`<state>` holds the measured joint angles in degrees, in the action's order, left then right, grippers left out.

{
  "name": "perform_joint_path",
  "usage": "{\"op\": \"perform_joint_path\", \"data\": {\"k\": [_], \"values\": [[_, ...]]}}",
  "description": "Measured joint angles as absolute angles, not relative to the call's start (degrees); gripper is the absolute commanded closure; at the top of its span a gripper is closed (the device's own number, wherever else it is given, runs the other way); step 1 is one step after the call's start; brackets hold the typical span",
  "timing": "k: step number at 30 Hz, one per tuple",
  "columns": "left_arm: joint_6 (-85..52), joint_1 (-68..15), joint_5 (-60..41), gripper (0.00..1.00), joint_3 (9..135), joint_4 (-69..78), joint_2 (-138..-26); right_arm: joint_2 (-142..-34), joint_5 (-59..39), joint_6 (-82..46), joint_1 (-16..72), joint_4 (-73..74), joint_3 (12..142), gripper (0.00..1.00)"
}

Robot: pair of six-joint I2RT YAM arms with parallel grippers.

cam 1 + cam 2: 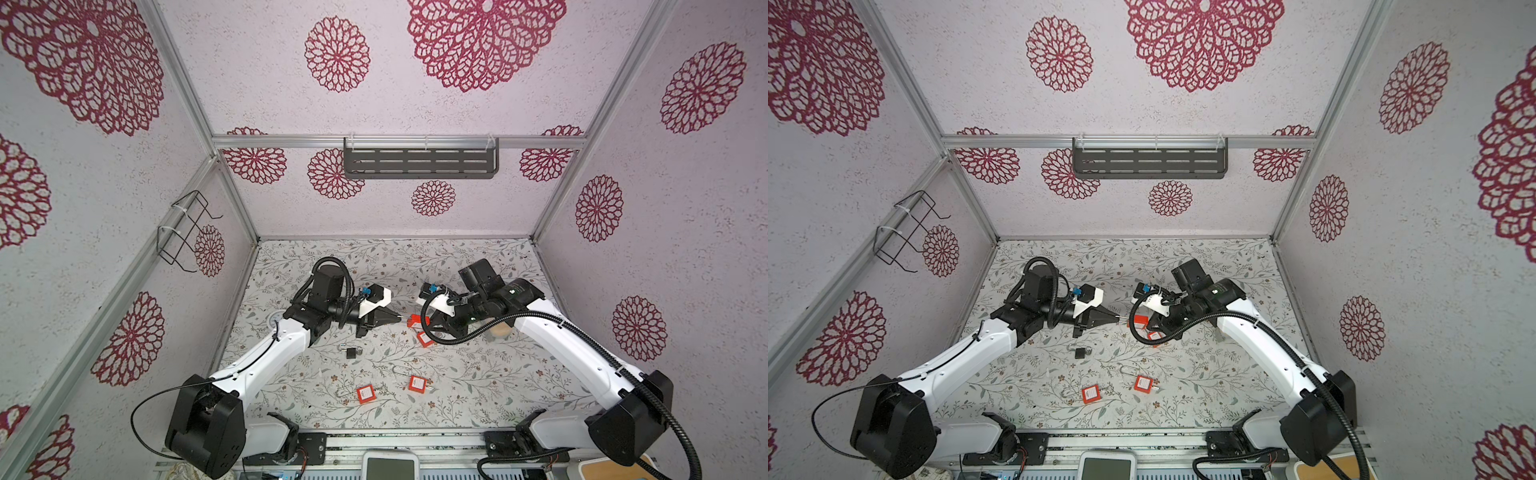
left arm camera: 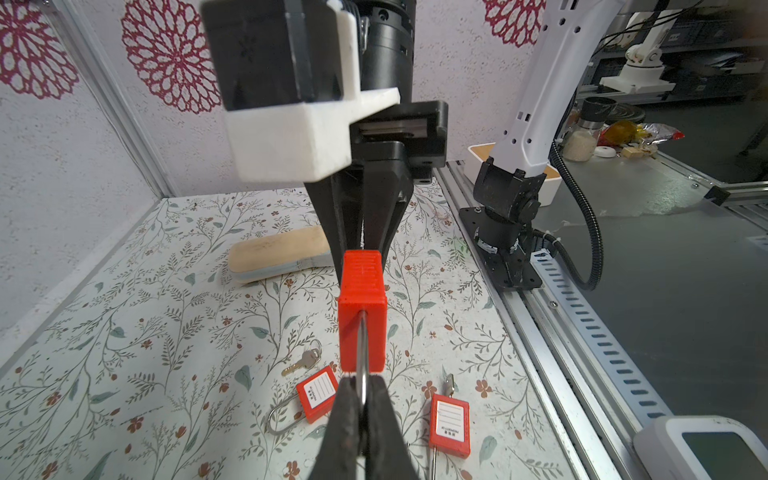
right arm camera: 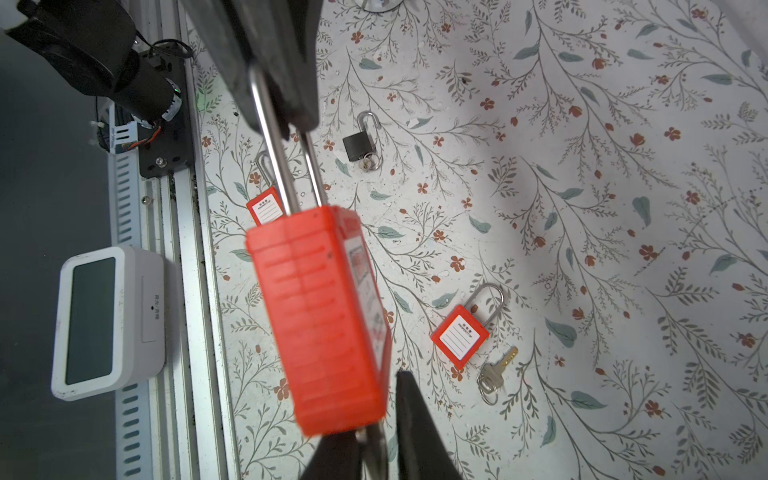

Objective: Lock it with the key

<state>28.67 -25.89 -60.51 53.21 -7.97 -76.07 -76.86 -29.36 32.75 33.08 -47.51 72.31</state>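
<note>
A red padlock (image 1: 415,321) (image 1: 1139,321) hangs in the air between my two grippers, above the flowered table. My left gripper (image 2: 362,384) (image 1: 398,318) is shut on its steel shackle (image 3: 275,145), so the red body (image 2: 361,316) points away from it. A key (image 3: 374,451) sticks out of the bottom of the body (image 3: 324,316). My right gripper (image 3: 376,428) (image 1: 430,323) has its jaws on either side of that key. One finger lies against the key; a thin gap shows between the key and the other finger (image 3: 415,415).
Three more red padlocks (image 1: 365,394) (image 1: 417,383) (image 1: 424,338) and a small black padlock (image 1: 352,352) lie on the table. A loose key (image 3: 494,374) lies beside one red lock. A wooden block (image 2: 278,253) lies to the right of my right gripper. A white display unit (image 1: 390,465) stands at the front rail.
</note>
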Motion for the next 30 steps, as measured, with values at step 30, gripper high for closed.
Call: {"op": "perform_joint_path", "data": {"k": [30], "values": [[36.91, -24.88, -59.59, 1.0, 56.53, -18.9, -75.48, -73.34, -33.54, 37.58, 33.12, -42.98, 66.3, 1.0]]}}
